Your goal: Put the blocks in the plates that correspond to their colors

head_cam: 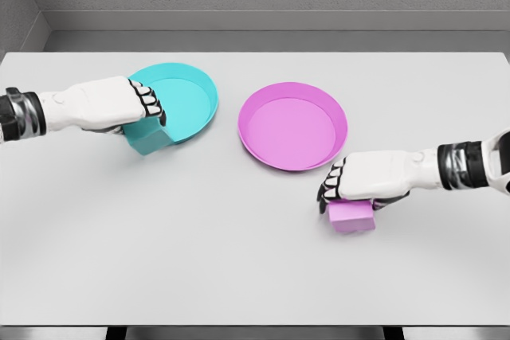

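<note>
Counter (255, 276): pale grey, flat, spanning the whole head view; grey wall behind.

Cyan plate (185, 95): round, shallow, raised rim; sits at the rear left of the counter. Its near-left edge is partly covered by the left robot hand.

Pink plate (292, 125): round, shallow, raised rim; sits near the centre of the counter, just right of the cyan plate, the two rims apart.

Cyan block (148, 138): at the near-left rim of the cyan plate, outside its bowl. Top hidden under the hand; whether it rests on the counter or is lifted cannot be told.

Pink block (352, 216): on the counter, in front of and to the right of the pink plate, clear of its rim. Upper face covered by the hand.

Left robot hand (119, 105): white, dark joints; arm enters from the left edge. Fingers curled down over the cyan block, clamped on it.

Right robot hand (358, 181): white, dark joints; arm enters from the right edge. Fingers curled down over the pink block, closed around its top.
</note>
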You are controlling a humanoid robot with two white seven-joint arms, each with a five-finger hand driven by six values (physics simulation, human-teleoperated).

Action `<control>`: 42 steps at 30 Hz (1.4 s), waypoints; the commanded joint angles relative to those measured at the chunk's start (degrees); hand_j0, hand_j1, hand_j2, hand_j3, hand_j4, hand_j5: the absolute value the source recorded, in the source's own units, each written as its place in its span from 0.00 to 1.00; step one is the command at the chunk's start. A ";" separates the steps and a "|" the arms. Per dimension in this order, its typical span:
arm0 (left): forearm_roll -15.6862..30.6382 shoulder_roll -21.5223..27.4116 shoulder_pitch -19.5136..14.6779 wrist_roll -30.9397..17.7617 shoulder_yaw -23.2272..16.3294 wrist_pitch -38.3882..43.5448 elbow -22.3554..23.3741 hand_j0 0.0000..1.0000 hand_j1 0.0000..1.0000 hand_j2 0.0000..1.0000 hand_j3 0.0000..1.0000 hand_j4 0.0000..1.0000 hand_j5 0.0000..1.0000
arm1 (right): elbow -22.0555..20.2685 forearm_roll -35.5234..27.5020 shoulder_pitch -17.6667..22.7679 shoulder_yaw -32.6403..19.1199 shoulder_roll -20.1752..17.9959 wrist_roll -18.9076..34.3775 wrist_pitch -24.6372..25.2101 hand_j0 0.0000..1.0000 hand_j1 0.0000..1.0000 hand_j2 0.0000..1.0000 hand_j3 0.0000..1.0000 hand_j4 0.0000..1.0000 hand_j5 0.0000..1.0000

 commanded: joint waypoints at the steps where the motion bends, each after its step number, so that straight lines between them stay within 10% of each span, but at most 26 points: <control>1: 1.11 -1.50 -0.09 0.16 0.84 0.15 4.03 0.46 0.46 0.46 0.46 0.46 0.46 | 0.42 -1.42 0.00 -1.40 -0.10 -0.01 0.12 0.65 0.65 0.65 0.65 0.65 0.65; 15: 1.38 -11.52 -3.52 0.16 2.34 1.04 16.07 0.47 0.47 0.47 0.47 0.47 0.47 | 8.33 -11.70 -0.44 -8.60 0.69 -0.11 0.12 0.65 0.65 0.65 0.65 0.65 0.65; 18: 1.20 -12.31 -3.52 0.16 2.25 5.27 16.16 0.49 0.49 0.49 0.49 0.49 0.49 | 12.11 -13.81 -1.14 -9.31 6.65 -0.01 0.12 0.59 0.59 0.59 0.59 0.59 0.59; 24: 1.38 -13.89 -3.60 0.16 2.25 14.23 16.95 0.97 0.97 0.97 0.97 0.97 0.97 | 18.26 -13.81 -7.29 -14.66 16.59 -0.01 0.12 0.62 0.62 0.62 0.62 0.62 0.62; 26: 1.73 -14.42 -3.52 0.16 2.16 14.06 17.30 1.00 1.00 1.00 1.00 1.00 1.00 | 19.58 -13.64 -6.68 -16.16 16.33 -0.01 0.12 0.96 0.96 0.96 0.96 0.96 0.96; 31: 2.52 -16.27 -3.60 0.16 2.34 14.23 19.68 1.00 1.00 1.00 1.00 1.00 1.00 | 31.89 -13.46 -4.57 -23.72 15.72 -0.01 0.12 1.00 1.00 1.00 1.00 1.00 1.00; 36: 6.73 -13.11 -4.04 0.16 4.53 13.09 18.98 1.00 1.00 1.00 1.00 1.00 1.00 | 36.02 -13.28 -4.57 -27.59 13.61 -0.01 0.12 1.00 1.00 1.00 1.00 1.00 1.00; 42: 26.33 4.11 -0.09 0.25 6.82 0.15 19.85 1.00 1.00 1.00 1.00 1.00 1.00 | 35.23 -12.40 -2.37 -27.32 12.38 -0.01 0.12 1.00 1.00 1.00 1.00 1.00 1.00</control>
